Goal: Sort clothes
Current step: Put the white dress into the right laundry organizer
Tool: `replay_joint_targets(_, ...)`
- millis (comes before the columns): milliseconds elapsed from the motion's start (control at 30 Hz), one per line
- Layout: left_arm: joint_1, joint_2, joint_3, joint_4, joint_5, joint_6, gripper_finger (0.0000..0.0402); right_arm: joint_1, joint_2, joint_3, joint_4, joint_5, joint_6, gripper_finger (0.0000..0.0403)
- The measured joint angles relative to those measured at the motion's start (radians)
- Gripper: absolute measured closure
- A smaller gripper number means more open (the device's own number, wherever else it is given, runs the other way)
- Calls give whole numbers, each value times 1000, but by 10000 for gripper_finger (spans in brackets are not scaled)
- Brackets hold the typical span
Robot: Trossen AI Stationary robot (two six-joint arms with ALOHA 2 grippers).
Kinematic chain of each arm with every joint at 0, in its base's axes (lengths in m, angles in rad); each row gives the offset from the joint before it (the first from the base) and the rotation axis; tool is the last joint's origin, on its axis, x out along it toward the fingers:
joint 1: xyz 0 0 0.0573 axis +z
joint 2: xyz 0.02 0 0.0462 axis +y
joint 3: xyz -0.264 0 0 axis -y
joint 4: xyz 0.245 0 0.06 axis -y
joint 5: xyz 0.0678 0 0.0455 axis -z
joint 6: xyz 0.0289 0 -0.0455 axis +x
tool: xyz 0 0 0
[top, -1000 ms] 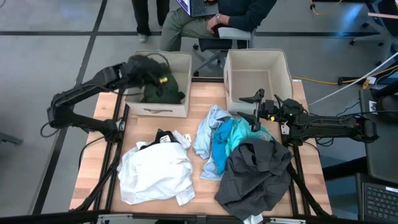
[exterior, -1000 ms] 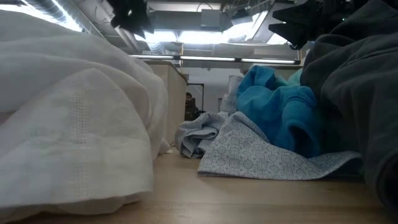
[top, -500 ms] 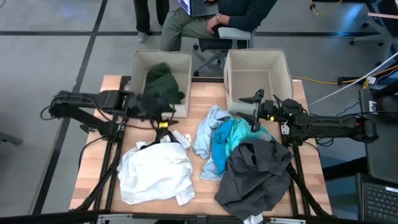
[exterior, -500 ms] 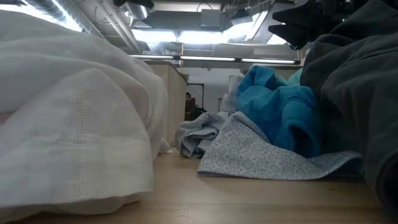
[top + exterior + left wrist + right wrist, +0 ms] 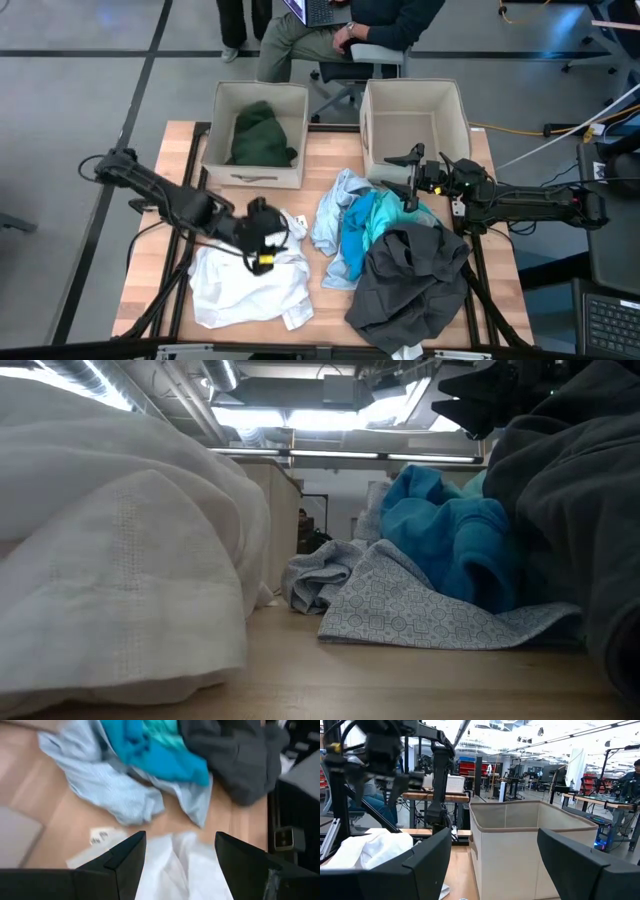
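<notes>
A dark green garment (image 5: 262,135) lies inside the left beige bin (image 5: 222,168). On the table's near left, a large white garment (image 5: 250,285) lies crumpled. My left gripper (image 5: 278,238) hovers open over its far edge, with nothing between the fingers (image 5: 180,855). A pale blue garment (image 5: 335,215), a turquoise one (image 5: 360,235) and a big dark grey one (image 5: 410,280) lie heaped at the right. My right gripper (image 5: 400,177) waits open above that heap's far end, facing the right bin (image 5: 520,845).
The right beige bin (image 5: 415,125) shows nothing inside it. A seated person (image 5: 340,35) is just beyond the table's far edge. Bare wood (image 5: 310,270) shows between the white garment and the heap. A white tag (image 5: 100,836) lies by the white garment.
My left gripper has swung from over the left bin toward the table's near edge and a little down, turning as it went. It now hangs over the white garment's far edge. The dark green garment stays in the bin.
</notes>
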Motion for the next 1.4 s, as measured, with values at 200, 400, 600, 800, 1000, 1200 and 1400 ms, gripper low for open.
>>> replay_joint_targets(200,-39,80,0,-35,5,-39,174,0,0,0,-3,0,0,105)
replay_joint_targets(400,-38,157,0,-46,114,-5,174,0,0,0,-3,0,0,105)
replay_joint_targets(600,-32,219,0,-107,162,-2,174,0,0,0,-3,0,0,105)
replay_joint_targets(800,-31,264,0,-118,184,30,174,0,0,0,-3,0,0,105)
replay_joint_targets(1000,-27,324,-28,-121,183,68,174,0,0,0,-3,0,0,105)
replay_joint_targets(1200,3,358,-86,-107,180,56,183,0,0,0,-3,1,0,105)
replay_joint_targets(1400,26,359,-105,-99,203,60,245,0,0,0,-3,1,0,105)
